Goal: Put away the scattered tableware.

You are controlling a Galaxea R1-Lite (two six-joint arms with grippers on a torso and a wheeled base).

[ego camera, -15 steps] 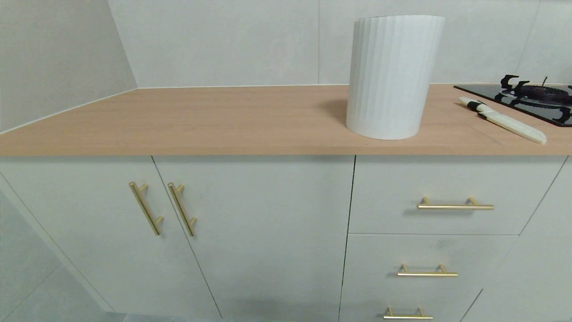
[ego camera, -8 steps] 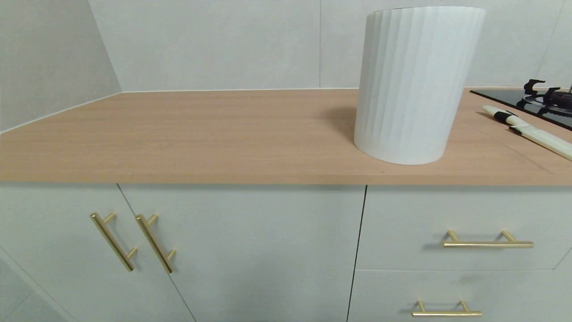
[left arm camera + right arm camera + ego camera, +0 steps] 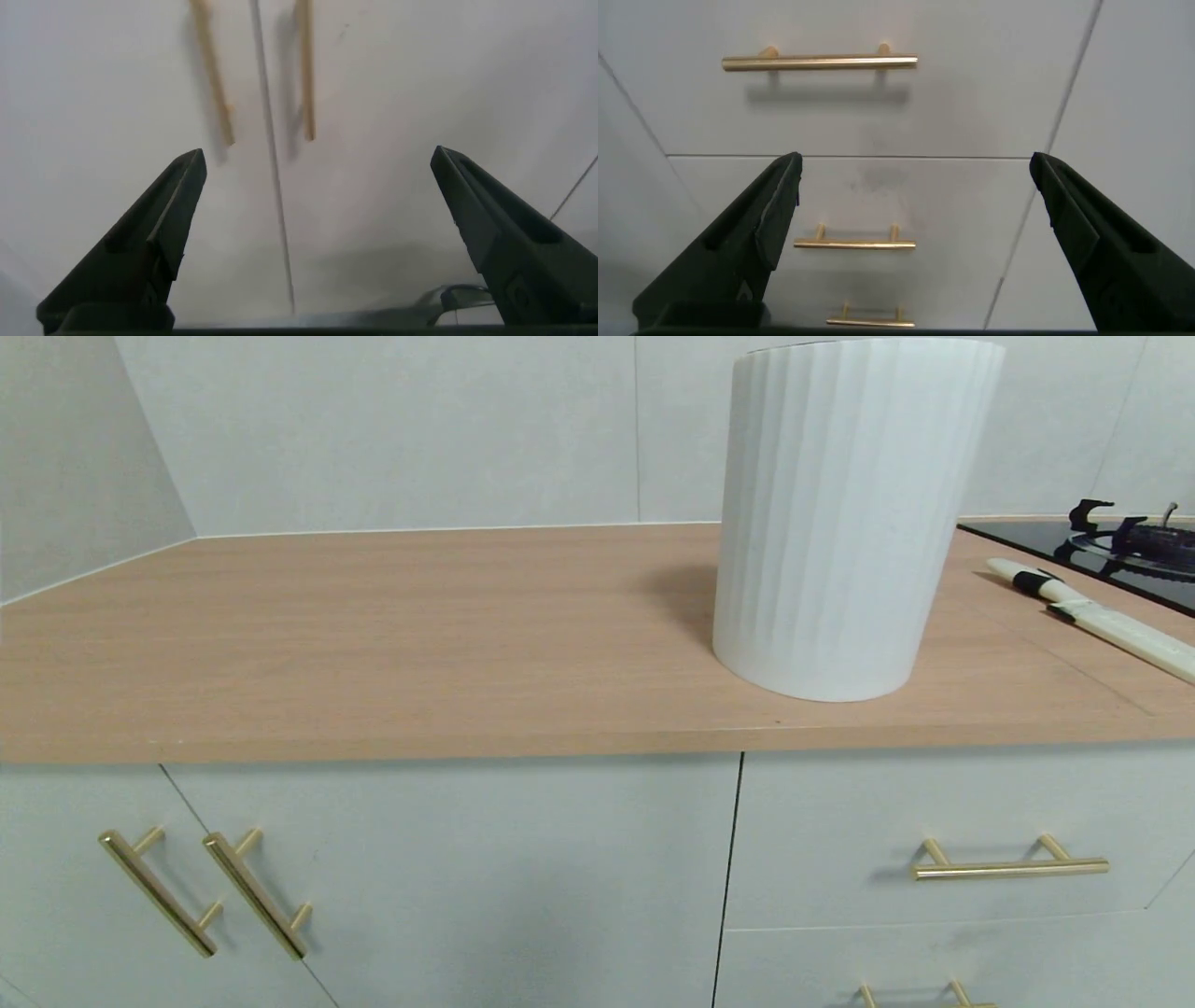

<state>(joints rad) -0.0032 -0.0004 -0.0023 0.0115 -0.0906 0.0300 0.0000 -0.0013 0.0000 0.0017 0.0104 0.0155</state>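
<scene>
Cream knife with black bands (image 3: pixel 1120 633) lies flat at the right end of the wooden worktop (image 3: pixel 420 644), between a tall white ribbed holder (image 3: pixel 845 513) and a black hob (image 3: pixel 1046 543). It slants from the back toward the front edge. The left gripper (image 3: pixel 318 157) and right gripper (image 3: pixel 915 159) both gape wide and empty, low before the white cabinet fronts (image 3: pixel 467 877). The knife lies above them; the right arm seems nearer.

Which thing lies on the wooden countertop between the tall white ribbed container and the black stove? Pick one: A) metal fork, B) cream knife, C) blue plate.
B: a cream knife with a black band lies flat on the wooden countertop, right of the tall white ribbed container, before the black stove.
</scene>
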